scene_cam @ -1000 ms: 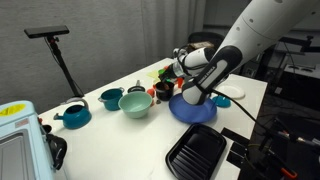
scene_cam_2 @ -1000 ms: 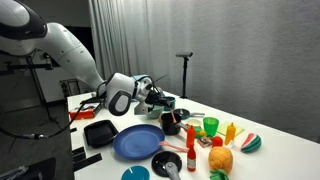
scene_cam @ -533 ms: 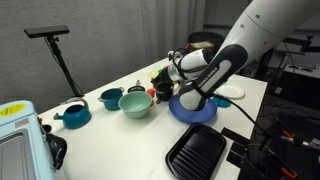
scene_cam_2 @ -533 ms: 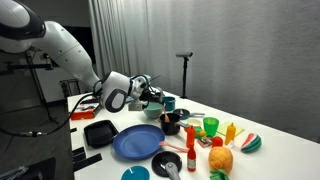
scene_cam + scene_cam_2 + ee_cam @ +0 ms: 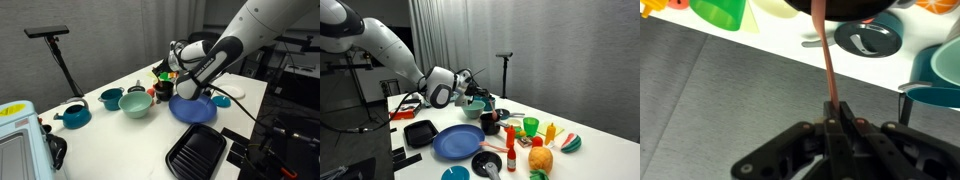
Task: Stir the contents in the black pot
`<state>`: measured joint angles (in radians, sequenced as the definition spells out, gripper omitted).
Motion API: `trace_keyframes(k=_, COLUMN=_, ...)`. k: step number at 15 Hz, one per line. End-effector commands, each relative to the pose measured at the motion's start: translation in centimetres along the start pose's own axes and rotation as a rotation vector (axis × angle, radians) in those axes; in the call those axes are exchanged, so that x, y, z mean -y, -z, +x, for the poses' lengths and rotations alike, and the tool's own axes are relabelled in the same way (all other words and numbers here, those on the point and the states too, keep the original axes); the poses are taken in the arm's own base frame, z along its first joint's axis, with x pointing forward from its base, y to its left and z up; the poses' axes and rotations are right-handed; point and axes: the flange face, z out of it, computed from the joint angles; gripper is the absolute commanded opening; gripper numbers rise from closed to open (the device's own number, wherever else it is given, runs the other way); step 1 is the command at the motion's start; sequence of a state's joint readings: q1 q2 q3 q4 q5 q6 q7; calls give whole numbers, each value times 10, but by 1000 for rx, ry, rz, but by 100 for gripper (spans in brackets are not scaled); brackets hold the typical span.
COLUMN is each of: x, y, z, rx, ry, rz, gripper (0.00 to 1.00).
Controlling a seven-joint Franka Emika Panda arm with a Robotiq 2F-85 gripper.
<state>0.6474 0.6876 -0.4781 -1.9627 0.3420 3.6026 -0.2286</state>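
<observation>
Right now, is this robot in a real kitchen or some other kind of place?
Probably a lab or office, not a kitchen: plastic toy fruit and a small teal pot sit on a white table, with a black metal stand and grey curtain behind.

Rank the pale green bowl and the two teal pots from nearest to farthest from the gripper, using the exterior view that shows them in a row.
1. The pale green bowl, next to the gripper along the table.
2. The mid-row teal pot, just beyond the bowl.
3. The end teal pot, toward the picture's left edge.
</observation>
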Motion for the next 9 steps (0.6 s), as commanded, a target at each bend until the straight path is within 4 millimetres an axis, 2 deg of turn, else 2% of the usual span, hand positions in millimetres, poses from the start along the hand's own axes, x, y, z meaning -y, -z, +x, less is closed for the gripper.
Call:
trace_keyframes(k=1, x=-22, y=5, z=-4, rx=4, ry=12, rz=-46, gripper=2)
trace_keyframes(k=4, x=-20, y=11, z=-19, rx=39, ry=11, rz=-29, gripper=2)
trace_keyframes(k=9, x=18, y=19, z=-38, rx=85, ry=15, rz=55, gripper=2)
